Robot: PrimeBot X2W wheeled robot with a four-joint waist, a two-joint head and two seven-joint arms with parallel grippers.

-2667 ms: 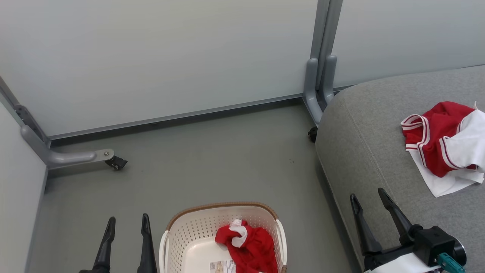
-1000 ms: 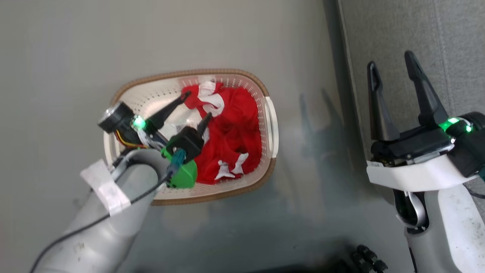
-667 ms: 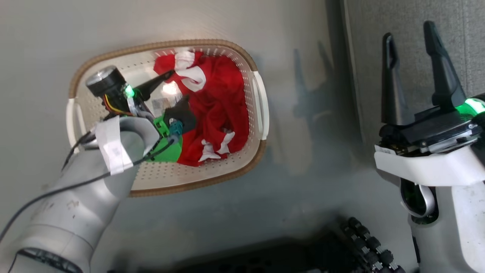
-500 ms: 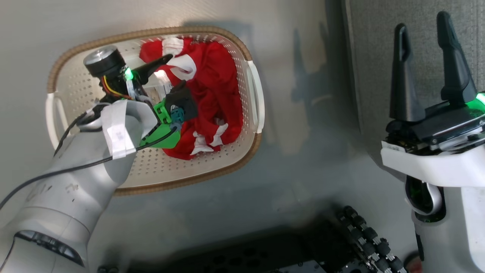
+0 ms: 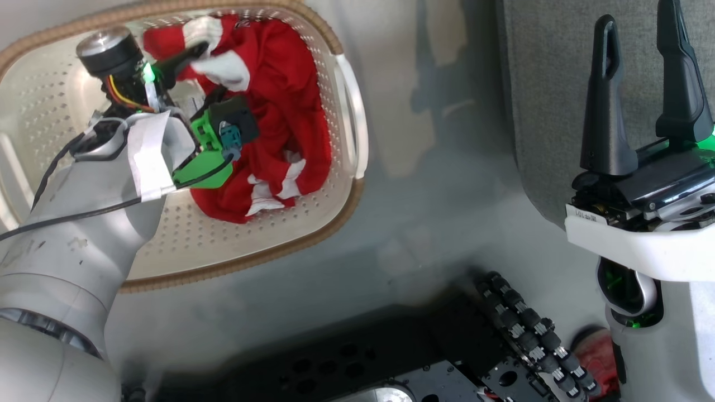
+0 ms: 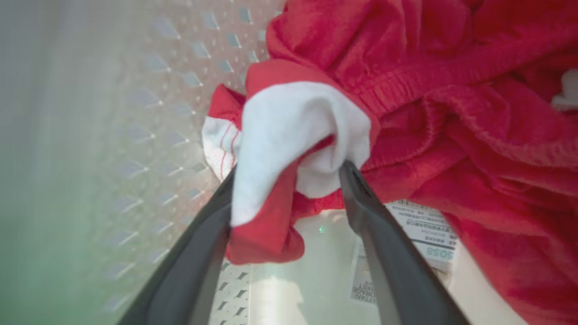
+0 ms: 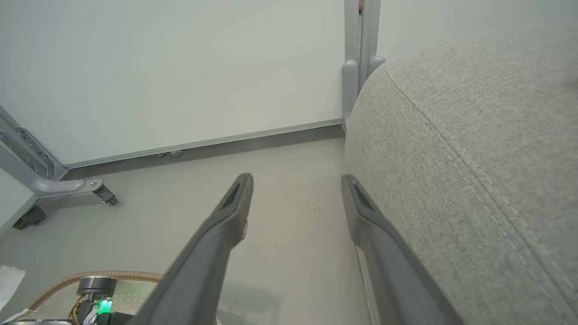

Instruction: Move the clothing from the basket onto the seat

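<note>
1. The clothing [image 5: 290, 111], a red heap with white bits, is lying inside the basket [image 5: 347, 111], against its right side in the head view.
2. The heap's long way is running up and down that view. A white fold [image 6: 289, 122] is sitting at its top end.
3. The left gripper [image 5: 209, 70] is reaching into the basket at that fold. Its jaws are standing wide apart, and the fold is sitting between the fingers [image 6: 375, 234], touching both.
4. A paper label [image 6: 424, 239] is showing on the basket's bottom, partly under the cloth.
5. The basket is standing on the grey floor [image 5: 435, 195], left of the seat [image 5: 547, 84].
6. The right gripper [image 5: 637, 17] is hanging at the seat's edge, jaws apart and holding nothing, fingers pointing up the head view.
</note>
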